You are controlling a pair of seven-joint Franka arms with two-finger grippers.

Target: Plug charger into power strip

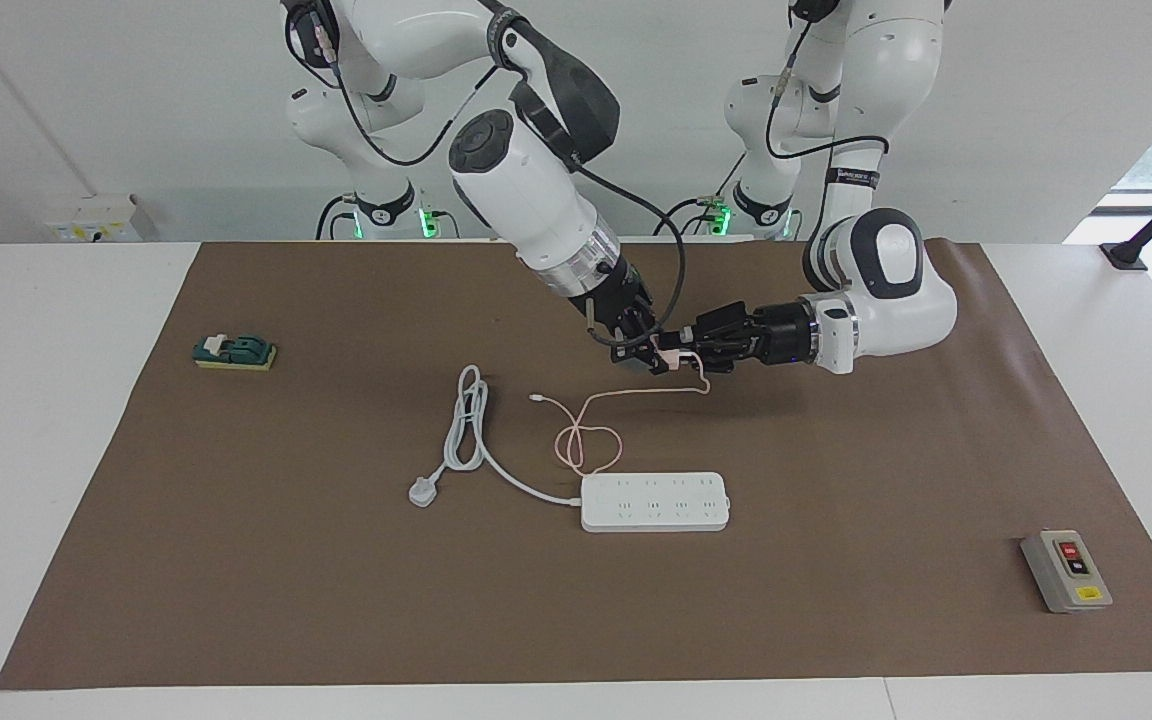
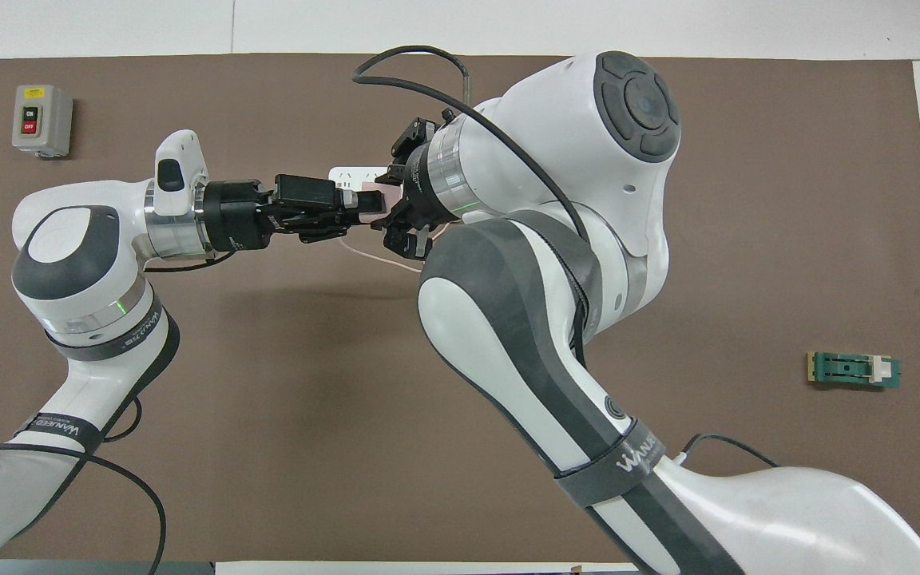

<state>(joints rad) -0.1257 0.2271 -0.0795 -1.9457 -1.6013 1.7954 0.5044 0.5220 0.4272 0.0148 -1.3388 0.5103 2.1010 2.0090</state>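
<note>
Facing view: the two grippers are meeting in the air over the bare brown mat point(image 1: 836, 600), between the robots and the power strip point(image 1: 655, 501). The right gripper point(image 1: 652, 362), reaching down from the right arm's end, and the left gripper point(image 1: 686, 349), reaching in level from the left arm's end, are both pinching the small pink charger point(image 1: 669, 356); each pair of fingertips is drawn together on it. The charger's thin pink cable point(image 1: 591, 432) is hanging from it and lying in a loop on the mat just beside the strip's edge nearer the robots. The strip is lying flat, sockets up, its thick white cord point(image 1: 471, 425) and three-pin plug point(image 1: 423, 491) trailing toward the right arm's end. A grey button box point(image 1: 1065, 570) and a green block point(image 1: 234, 351) are sitting well apart from the work.

Risks, as judged: with two grips on so small a cube, one hand letting go badly could twist or drop it. The trailing loop may be dragging onto the sockets during the carry. The strip is resting unheld, so a slanted push could slide it instead of seating the pins.

Overhead view: the right arm is hiding most of the strip point(image 2: 350, 173) and charger.
</note>
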